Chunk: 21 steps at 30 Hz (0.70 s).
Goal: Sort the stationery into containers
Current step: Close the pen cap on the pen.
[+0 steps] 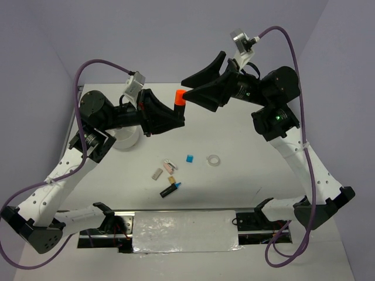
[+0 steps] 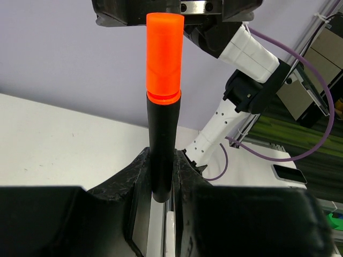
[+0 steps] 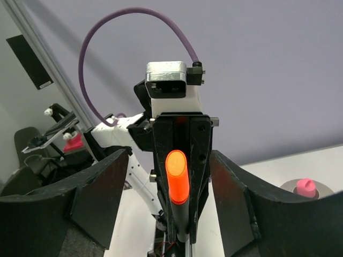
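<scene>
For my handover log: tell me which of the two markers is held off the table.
The orange-capped marker, gripped by its black barrel in the left gripper; the blue-capped marker lies loose on the table.

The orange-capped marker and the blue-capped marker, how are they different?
The orange-capped marker has a bright orange cap; the blue-capped marker has a blue one. The orange-capped marker is up in the air, clamped by its black end in the left arm's fingers; the blue-capped marker lies flat on the table, with nothing holding it. Both have black bodies.
</scene>
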Motion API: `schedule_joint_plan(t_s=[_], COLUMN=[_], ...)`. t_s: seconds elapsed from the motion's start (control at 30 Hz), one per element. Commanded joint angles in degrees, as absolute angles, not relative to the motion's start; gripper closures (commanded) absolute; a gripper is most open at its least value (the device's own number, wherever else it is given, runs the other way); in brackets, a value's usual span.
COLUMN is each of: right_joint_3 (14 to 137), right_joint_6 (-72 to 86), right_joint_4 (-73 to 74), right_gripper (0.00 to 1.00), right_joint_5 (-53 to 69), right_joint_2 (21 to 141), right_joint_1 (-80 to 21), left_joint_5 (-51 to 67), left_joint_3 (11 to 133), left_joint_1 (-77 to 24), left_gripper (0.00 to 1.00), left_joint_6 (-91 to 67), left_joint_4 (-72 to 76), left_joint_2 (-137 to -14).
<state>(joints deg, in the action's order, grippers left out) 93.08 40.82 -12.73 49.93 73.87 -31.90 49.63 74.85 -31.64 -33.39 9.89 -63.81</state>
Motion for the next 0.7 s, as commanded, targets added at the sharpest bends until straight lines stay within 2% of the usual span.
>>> schedule_joint_plan(t_s=[0.0,0.13,0.3,0.5,0.53,0.57,0.67], right_joint_3=[94.5,94.5,94.9,94.5,94.6,94.7,95.1], right_joint_6=[39.5,39.1,37.2,36.8,36.6,36.4,36.3], right_joint_4=[-13.9,-13.4,-11.0,-10.8,-10.9,-10.7,-10.0], right_gripper=[0.31,0.40,0.43,0.53,0.61,0.84,0.85], right_joint_5=[49.5,49.6,49.4,49.5,49.7,49.6,49.8], right_joint_2=[73.9,74.4,74.9,75.3,75.4,75.5,75.6], right_joint_1=[-32.3,-32.8,-33.7,-34.3,-34.4,-34.4,-34.3], left_joint_5=[49.8,49.7,49.2,49.1,49.2,49.1,48.5], left_joint_3=[75.5,75.4,75.3,76.1,76.4,76.4,76.8], left_joint_1=[-31.7,-31.8,-31.7,-31.7,-31.7,-31.7,-31.7], left_gripper=[1.00,1.00,1.00,1.00,1.00,1.00,1.00], left_joint_6=[-33.5,-33.3,-33.7,-33.4,-33.3,-33.2,-33.0], left_joint_4=[13.2,12.8,12.8,12.4,12.3,12.1,11.7], left_joint_2=[-63.0,-63.1,-63.5,-64.2,-64.2,-64.3,-64.5])
